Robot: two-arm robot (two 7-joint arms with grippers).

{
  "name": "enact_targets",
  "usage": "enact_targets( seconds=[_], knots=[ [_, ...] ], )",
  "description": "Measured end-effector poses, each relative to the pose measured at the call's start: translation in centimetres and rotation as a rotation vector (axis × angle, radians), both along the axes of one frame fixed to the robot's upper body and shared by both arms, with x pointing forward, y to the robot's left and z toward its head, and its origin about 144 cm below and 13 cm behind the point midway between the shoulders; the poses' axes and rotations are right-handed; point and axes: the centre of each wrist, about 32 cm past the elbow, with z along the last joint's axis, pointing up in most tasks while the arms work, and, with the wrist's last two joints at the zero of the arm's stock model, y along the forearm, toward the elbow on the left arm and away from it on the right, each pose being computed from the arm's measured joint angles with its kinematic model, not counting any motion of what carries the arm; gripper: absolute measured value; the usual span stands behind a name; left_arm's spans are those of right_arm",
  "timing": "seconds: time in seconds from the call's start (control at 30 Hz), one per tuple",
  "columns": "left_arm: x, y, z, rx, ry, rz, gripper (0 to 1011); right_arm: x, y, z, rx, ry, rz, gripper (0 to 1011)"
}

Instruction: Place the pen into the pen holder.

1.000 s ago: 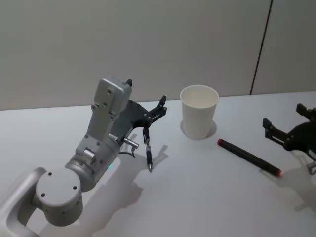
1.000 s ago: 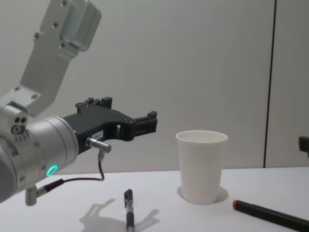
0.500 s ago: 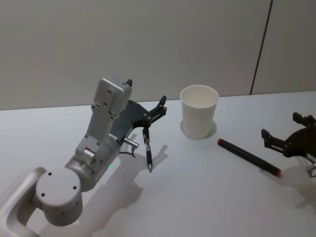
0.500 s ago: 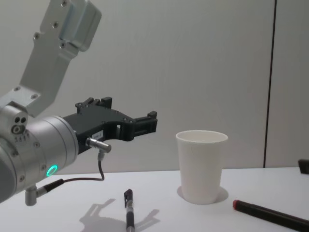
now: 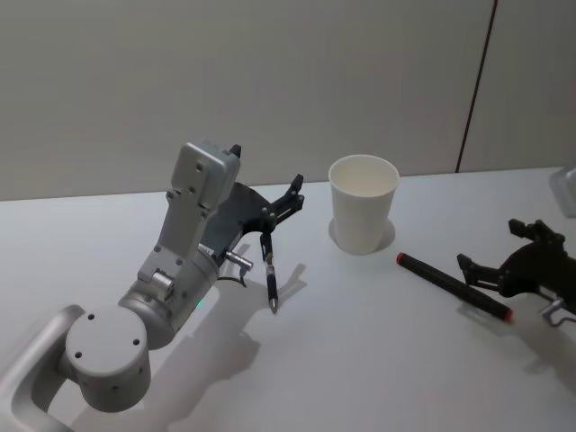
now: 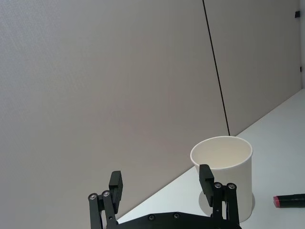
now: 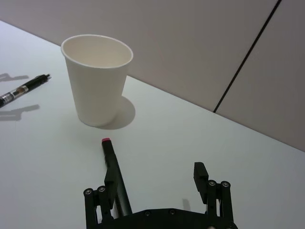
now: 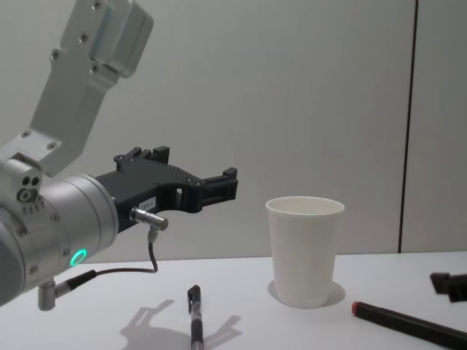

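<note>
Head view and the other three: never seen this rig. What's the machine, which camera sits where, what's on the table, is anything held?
It is a robot with two arms. The head camera looks down on the table. The chest camera looks across it from lower down. Each wrist camera looks out past its own arm's fingers. On the table stand a white paper cup, a thin black pen to its left and a thicker black pen with red ends to its right. The left gripper hangs open in the air near the thin one. The right gripper is open, low beside the thicker one. Nothing is held.
</note>
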Motion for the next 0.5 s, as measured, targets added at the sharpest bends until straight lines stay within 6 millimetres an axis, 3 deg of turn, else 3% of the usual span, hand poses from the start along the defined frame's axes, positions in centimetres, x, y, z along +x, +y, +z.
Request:
enact_targets(
  seconds=[0.5],
  knots=[
    [0.0,0.0,0.0,0.000,0.000,0.000,1001,1.5,1.2,-1.2,-0.036,0.084,0.052,1001]
  ],
)
